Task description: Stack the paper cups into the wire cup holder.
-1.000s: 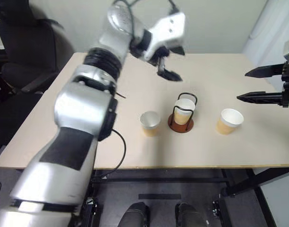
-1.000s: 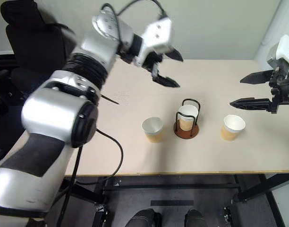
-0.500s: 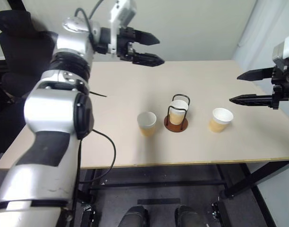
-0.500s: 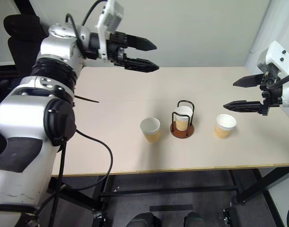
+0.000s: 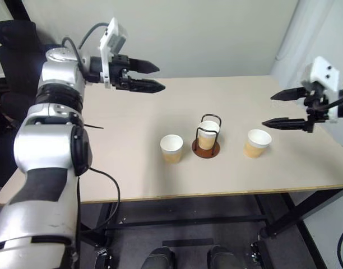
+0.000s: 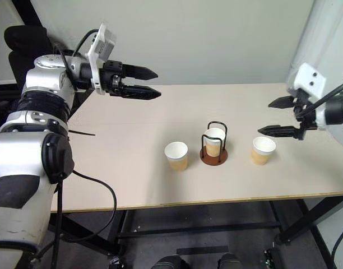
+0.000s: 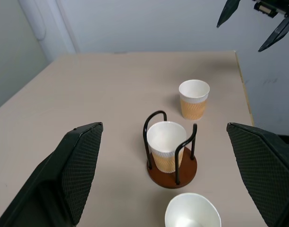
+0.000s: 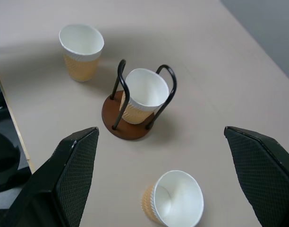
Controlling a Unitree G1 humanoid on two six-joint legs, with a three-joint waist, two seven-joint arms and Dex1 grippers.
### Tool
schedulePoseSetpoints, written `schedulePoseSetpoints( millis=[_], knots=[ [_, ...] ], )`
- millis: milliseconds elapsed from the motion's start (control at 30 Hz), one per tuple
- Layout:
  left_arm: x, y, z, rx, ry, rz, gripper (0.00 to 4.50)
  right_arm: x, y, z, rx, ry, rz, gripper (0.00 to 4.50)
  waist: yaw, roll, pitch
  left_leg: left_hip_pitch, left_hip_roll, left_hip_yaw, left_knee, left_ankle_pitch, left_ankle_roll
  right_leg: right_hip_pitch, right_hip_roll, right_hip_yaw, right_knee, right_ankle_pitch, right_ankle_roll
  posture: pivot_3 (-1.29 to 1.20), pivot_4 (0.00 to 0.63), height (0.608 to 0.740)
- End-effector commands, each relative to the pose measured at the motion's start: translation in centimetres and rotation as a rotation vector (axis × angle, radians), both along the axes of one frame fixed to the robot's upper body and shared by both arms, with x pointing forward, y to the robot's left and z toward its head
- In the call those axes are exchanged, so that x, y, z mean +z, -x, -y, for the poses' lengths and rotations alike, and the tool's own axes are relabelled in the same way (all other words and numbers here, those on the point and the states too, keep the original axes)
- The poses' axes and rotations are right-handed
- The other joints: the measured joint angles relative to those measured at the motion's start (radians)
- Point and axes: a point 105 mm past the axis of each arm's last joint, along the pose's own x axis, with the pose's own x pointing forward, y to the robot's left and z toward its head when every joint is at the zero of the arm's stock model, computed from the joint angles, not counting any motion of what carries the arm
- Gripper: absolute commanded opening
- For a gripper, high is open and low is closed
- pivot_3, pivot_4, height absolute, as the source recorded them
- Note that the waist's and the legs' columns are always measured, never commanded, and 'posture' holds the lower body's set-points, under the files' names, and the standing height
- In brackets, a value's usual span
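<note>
On the table, the holder sits about dead centre with one cup upright inside its two wire loops, resting on the brown base. A second cup stands upright at the holder's nine o'clock, just beside it but not touching. The third cup stands upright at the holder's three o'clock, a bit further off, also apart.

Left gripper is up at ten o'clock from the holder, over the far left part of the table, fingers pointing across toward the right, spread wide and holding nothing. Right gripper hovers at two o'clock from the holder, above and just beyond the third cup, fingers pointing back toward the left, also gaping wide and empty. In the left wrist view both black fingers frame the holder and its cup, with plenty of space between.
</note>
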Motion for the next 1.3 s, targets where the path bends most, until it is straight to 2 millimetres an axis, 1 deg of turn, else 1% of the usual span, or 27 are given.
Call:
schedulePoseSetpoints(
  millis=[33,100,167,200,233,300,333,400,433,500,533,567,633,667,733,767,800,867,933,967,1000,1067,1100,1133,1200,1233,1300],
  knots=[
    [1.4,0.8,-0.1,-0.043,0.017,0.041,4.49,0.9,-0.5,-0.2,0.006,0.041,0.067,4.33,0.001,0.0,0.0,0.0,0.0,-0.001,0.0,0.0,0.0,0.0,-0.003,0.001,0.0,0.0,0.0,0.0,0.0,0.74],
    [1.3,0.8,-0.4,-0.039,0.02,0.039,4.49,0.4,-0.8,-0.2,0.012,0.063,0.064,4.33,0.0,-0.002,-0.001,-0.001,-0.001,0.001,-0.001,0.0,0.0,-0.001,0.001,0.0,-0.001,0.0,0.0,0.0,0.0,0.74],
    [1.1,0.8,-0.6,-0.035,0.021,0.036,4.49,0.1,-0.9,-0.3,0.021,0.07,0.057,4.33,0.0,-0.003,-0.002,-0.001,0.001,0.0,-0.002,0.0,0.0,0.0,-0.004,0.003,-0.002,0.0,0.0,0.0,0.0,0.74],
    [1.1,0.8,-0.7,-0.032,0.021,0.035,4.49,0.0,-0.9,-0.3,0.026,0.073,0.054,4.33,0.0,-0.003,-0.002,-0.001,-0.001,0.002,-0.004,0.0,0.0,-0.002,0.001,0.001,-0.002,0.0,-0.001,0.0,0.0,0.74],
    [1.1,0.9,-0.8,-0.031,0.022,0.034,4.49,0.0,-1.0,-0.3,0.029,0.074,0.051,4.33,0.0,-0.003,-0.002,-0.002,0.0,0.001,-0.004,0.0,0.0,-0.002,-0.005,0.007,-0.002,0.0,0.0,0.0,0.0,0.74],
    [1.1,0.9,-0.9,-0.029,0.024,0.032,4.49,-0.1,-1.1,-0.3,0.031,0.08,0.05,4.33,0.0,-0.004,-0.002,-0.001,-0.001,0.004,-0.006,0.0,0.0,-0.004,0.001,0.003,-0.002,-0.001,-0.001,0.0,0.0,0.74],
    [1.1,0.9,-1.0,-0.027,0.025,0.031,4.49,-0.3,-1.1,-0.3,0.032,0.088,0.049,4.33,-0.001,-0.004,-0.003,-0.001,0.001,0.002,-0.006,0.0,0.0,-0.003,-0.005,0.009,-0.002,-0.001,0.0,0.0,0.0,0.74],
    [1.0,0.9,-1.2,-0.023,0.028,0.029,4.49,-0.6,-1.3,-0.4,0.036,0.097,0.046,4.33,-0.002,-0.004,-0.003,-0.001,-0.001,0.005,-0.009,0.0,-0.001,-0.005,0.001,0.005,-0.002,-0.002,-0.001,0.0,0.0,0.74],
    [0.9,0.9,-1.3,-0.022,0.03,0.028,4.49,-0.7,-1.3,-0.4,0.037,0.098,0.044,4.33,-0.004,-0.005,-0.003,-0.001,0.001,0.004,-0.008,0.0,-0.001,-0.004,-0.004,0.01,-0.002,-0.002,-0.001,0.0,0.0,0.74],
    [0.9,0.9,-1.3,-0.023,0.031,0.027,4.49,-1.0,-1.4,-0.6,0.041,0.106,0.042,4.33,-0.004,-0.005,-0.003,0.0,-0.001,0.006,-0.01,0.0,-0.001,-0.006,0.002,0.006,-0.001,-0.002,-0.001,0.0,0.0,0.74],
    [0.8,0.9,-1.3,-0.022,0.032,0.027,4.49,-1.1,-1.5,-0.7,0.042,0.106,0.041,4.33,-0.006,-0.006,-0.004,-0.001,0.001,0.004,-0.009,0.0,-0.001,-0.005,-0.003,0.011,-0.002,-0.001,-0.001,0.0,0.0,0.74],
    [0.8,0.9,-1.3,-0.022,0.033,0.027,4.49,-1.2,-1.6,-0.7,0.043,0.106,0.04,4.33,-0.007,-0.006,-0.004,0.0,0.0,0.005,-0.01,0.0,-0.001,-0.006,0.002,0.007,-0.002,-0.001,-0.001,0.0,0.0,0.74],
    [0.8,0.9,-1.3,-0.023,0.032,0.028,4.49,-1.2,-1.6,-0.8,0.047,0.102,0.037,4.33,-0.007,-0.006,-0.004,0.0,0.001,0.003,-0.01,0.0,-0.001,-0.005,-0.002,0.01,-0.002,-0.002,-0.001,0.0,0.0,0.74],
    [0.8,0.9,-1.3,-0.023,0.03,0.028,4.49,-1.2,-1.5,-0.9,0.049,0.102,0.036,4.33,-0.007,-0.006,-0.004,0.0,0.0,0.005,-0.01,0.0,-0.001,-0.006,0.003,0.006,-0.002,-0.002,-0.002,0.0,0.0,0.74],
    [0.7,0.9,-1.3,-0.022,0.029,0.025,4.49,-1.2,-1.5,-0.8,0.051,0.101,0.035,4.33,-0.007,-0.007,-0.005,0.0,0.0,0.003,-0.01,0.0,-0.001,-0.005,-0.002,0.009,-0.002,-0.002,-0.002,0.0,0.0,0.74],
    [0.7,0.9,-1.3,-0.021,0.029,0.024,4.49,-1.2,-1.5,-0.8,0.052,0.101,0.035,4.33,-0.008,-0.007,-0.005,0.0,-0.001,0.005,-0.01,0.0,-0.001,-0.006,0.003,0.006,-0.002,-0.002,-0.002,0.0,0.0,0.74],
    [0.6,0.9,-1.3,-0.02,0.028,0.023,4.49,-1.2,-1.4,-0.7,0.052,0.104,0.034,4.33,-0.007,-0.008,-0.005,0.0,0.0,0.003,-0.01,0.0,-0.001,-0.005,-0.001,0.009,-0.003,-0.002,-0.002,0.0,0.0,0.74],
    [0.6,0.9,-1.4,-0.018,0.027,0.022,4.49,-1.3,-1.3,-0.6,0.055,0.111,0.03,4.33,-0.008,-0.008,-0.005,0.0,-0.001,0.005,-0.011,0.0,-0.002,-0.006,0.003,0.006,-0.002,-0.002,-0.002,0.0,0.0,0.74],
    [0.5,0.9,-1.4,-0.018,0.027,0.022,4.49,-1.4,-1.2,-0.5,0.059,0.117,0.021,4.33,-0.009,-0.009,-0.006,-0.001,0.001,0.003,-0.01,0.0,-0.002,-0.006,-0.003,0.011,-0.002,-0.002,-0.002,0.0,0.0,0.74],
    [0.6,0.9,-1.4,-0.019,0.029,0.022,4.49,-1.6,-1.1,-0.4,0.062,0.13,0.013,4.33,-0.008,-0.009,-0.006,0.0,0.0,0.005,-0.011,0.0,-0.002,-0.007,0.003,0.007,-0.001,-0.002,-0.003,0.0,0.0,0.74],
    [0.5,0.9,-1.4,-0.019,0.03,0.022,4.49,-1.8,-1.1,-0.4,0.065,0.14,0.008,4.33,-0.008,-0.009,-0.006,-0.001,0.0,0.003,-0.011,0.0,-0.002,-0.006,-0.002,0.01,-0.003,-0.002,-0.003,0.0,0.0,0.74],
    [0.4,0.9,-1.4,-0.023,0.033,0.02,4.49,-2.8,-1.1,-0.5,0.078,0.166,-0.015,4.33,-0.008,-0.011,-0.007,0.0,0.0,0.004,-0.011,0.0,-0.003,-0.007,0.003,0.007,-0.002,-0.002,-0.003,0.0,0.0,0.74],
    [0.3,0.9,-1.3,-0.025,0.035,0.019,4.49,-3.2,-1.2,-0.5,0.08,0.178,-0.021,4.33,-0.008,-0.011,-0.008,0.0,0.001,0.002,-0.011,-0.001,-0.003,-0.006,-0.001,0.011,-0.003,-0.002,-0.003,0.0,0.0,0.74],
    [0.2,0.9,-1.3,-0.026,0.036,0.018,4.49,-3.5,-1.2,-0.5,0.082,0.187,-0.024,4.33,-0.009,-0.012,-0.008,0.0,0.0,0.003,-0.011,-0.001,-0.003,-0.007,0.004,0.007,-0.002,-0.003,-0.003,0.0,0.0,0.74],
    [0.1,0.9,-1.1,-0.033,0.044,0.018,4.49,-3.8,-1.7,-0.3,0.069,0.205,-0.016,4.33,-0.009,-0.012,-0.009,0.0,0.001,0.001,-0.011,-0.001,-0.004,-0.006,-0.002,0.01,-0.002,-0.002,-0.003,0.0,0.0,0.74],
    [0.0,0.9,-1.0,-0.039,0.048,0.018,4.49,-3.9,-2.0,-0.1,0.06,0.209,-0.012,4.33,-0.009,-0.012,-0.009,0.0,0.0,0.002,-0.011,-0.001,-0.004,-0.007,0.003,0.008,-0.001,-0.002,-0.003,0.0,0.0,0.74],
    [-0.3,0.9,-0.8,-0.048,0.054,0.019,4.49,-3.9,-2.4,0.1,0.048,0.216,-0.003,4.33,-0.008,-0.012,-0.009,0.0,0.001,0.0,-0.01,-0.001,-0.004,-0.006,-0.002,0.012,-0.002,-0.002,-0.003,0.0,0.0,0.74]
  ],
)
